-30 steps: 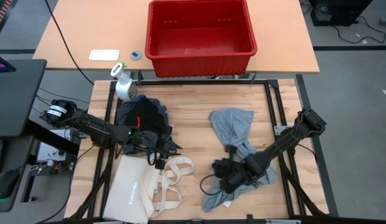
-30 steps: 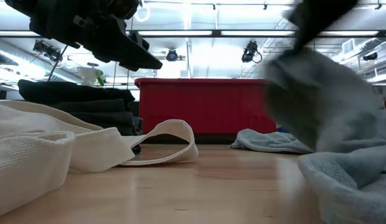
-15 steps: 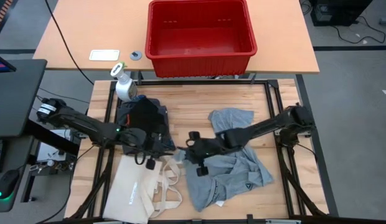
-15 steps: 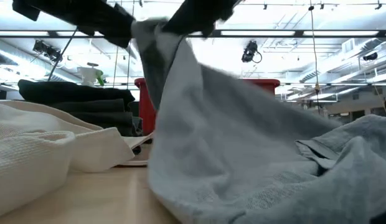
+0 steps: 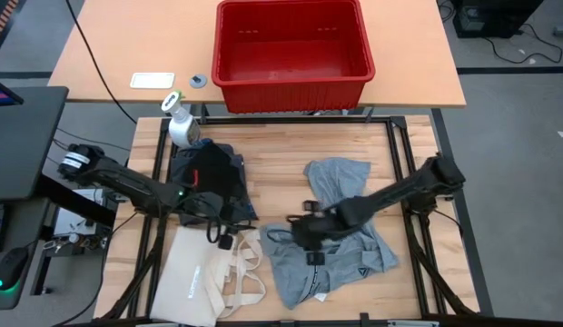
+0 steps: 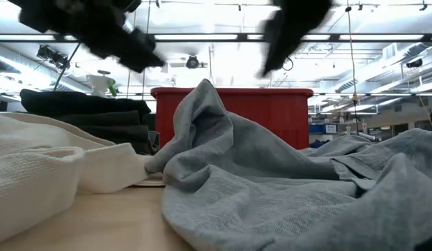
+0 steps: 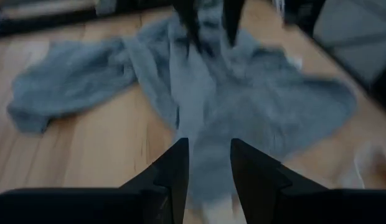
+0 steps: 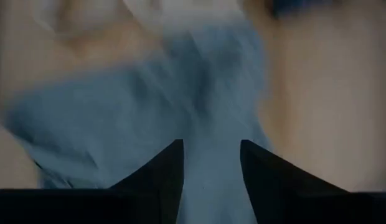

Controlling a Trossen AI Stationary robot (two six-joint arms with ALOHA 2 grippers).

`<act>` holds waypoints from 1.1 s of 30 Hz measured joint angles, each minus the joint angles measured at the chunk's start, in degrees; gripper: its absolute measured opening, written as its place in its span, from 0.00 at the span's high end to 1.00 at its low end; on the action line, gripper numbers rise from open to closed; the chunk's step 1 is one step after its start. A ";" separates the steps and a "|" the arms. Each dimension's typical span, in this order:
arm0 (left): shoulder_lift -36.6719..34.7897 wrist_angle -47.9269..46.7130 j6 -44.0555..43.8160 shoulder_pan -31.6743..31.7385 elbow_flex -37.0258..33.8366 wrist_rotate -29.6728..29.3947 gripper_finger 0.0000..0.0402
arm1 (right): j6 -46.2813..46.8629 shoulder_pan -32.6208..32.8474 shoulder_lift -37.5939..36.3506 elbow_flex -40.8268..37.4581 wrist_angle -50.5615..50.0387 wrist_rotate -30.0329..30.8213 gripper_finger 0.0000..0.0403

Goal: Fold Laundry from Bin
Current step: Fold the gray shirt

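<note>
Where it lies crumpled, grey garment (image 5: 331, 245) spreads unevenly.

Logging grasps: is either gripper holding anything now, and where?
Nothing. The right gripper hangs open over the grey garment; the left gripper is open and empty too.

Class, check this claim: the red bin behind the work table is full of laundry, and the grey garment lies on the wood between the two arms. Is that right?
One error. The high view shows the red bin empty; the laundry is out on the table. The grey garment does lie on the wood between the arms.
</note>
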 joint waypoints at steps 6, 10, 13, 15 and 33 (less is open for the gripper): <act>10.80 13.37 -2.16 3.16 1.92 0.02 0.70 | 19.32 8.07 -3.13 -0.04 -23.44 16.77 0.60; 17.84 11.27 -0.97 6.33 7.79 0.21 0.70 | 28.17 14.60 -3.74 -0.33 -27.16 22.16 0.60; 21.91 6.12 -0.58 8.13 14.04 3.43 0.70 | 32.70 18.05 -4.16 -1.82 -26.86 24.65 0.60; 24.49 2.25 1.08 8.93 18.35 5.66 0.70 | 36.21 19.34 -4.74 -3.60 -26.93 25.14 0.60; 33.36 -0.02 6.81 14.03 30.60 12.98 0.70 | 57.49 31.10 -27.06 -34.77 0.73 40.64 0.60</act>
